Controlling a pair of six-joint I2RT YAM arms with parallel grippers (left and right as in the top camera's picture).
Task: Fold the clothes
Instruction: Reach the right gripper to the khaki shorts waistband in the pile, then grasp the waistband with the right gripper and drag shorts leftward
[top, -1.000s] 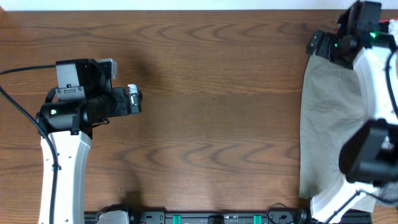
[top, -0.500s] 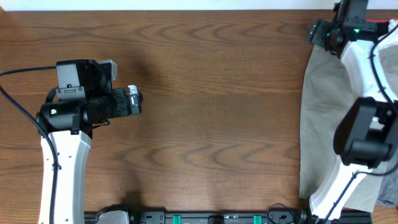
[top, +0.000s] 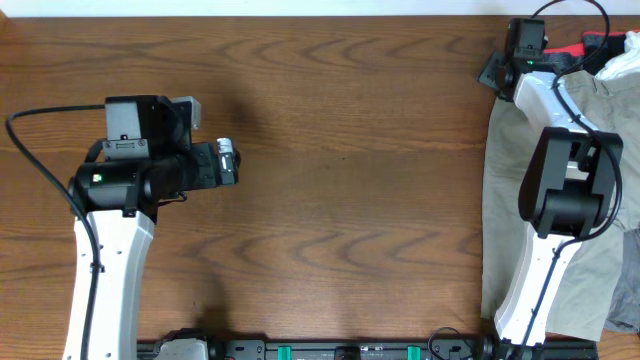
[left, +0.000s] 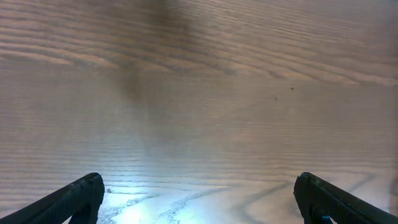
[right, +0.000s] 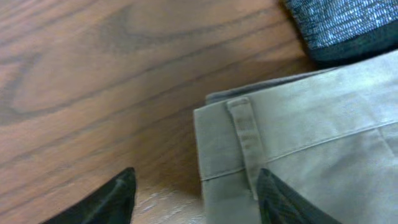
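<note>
Shorts (right: 298, 143) corner: khaki waistband between right gripper (right: 198, 190) fingertips, not yet pinched.
Right gripper: parted but narrowing; arrived at far corner within the last second.
Shorts body: flat along right edge of desk (top: 340, 150).
Left gripper (left: 199, 190): released, over bare wood.
Meaning: first grasp forming, folding not begun.

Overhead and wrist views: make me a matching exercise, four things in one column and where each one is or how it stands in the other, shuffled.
1. left hand
2. right hand
3. khaki shorts
4. dark cloth

A. flat at the right side of the table
B. open above the bare table
C. fingers straddling the waistband corner
D. just beyond that corner

Pairs: 1-B, 2-C, 3-A, 4-D.
</note>
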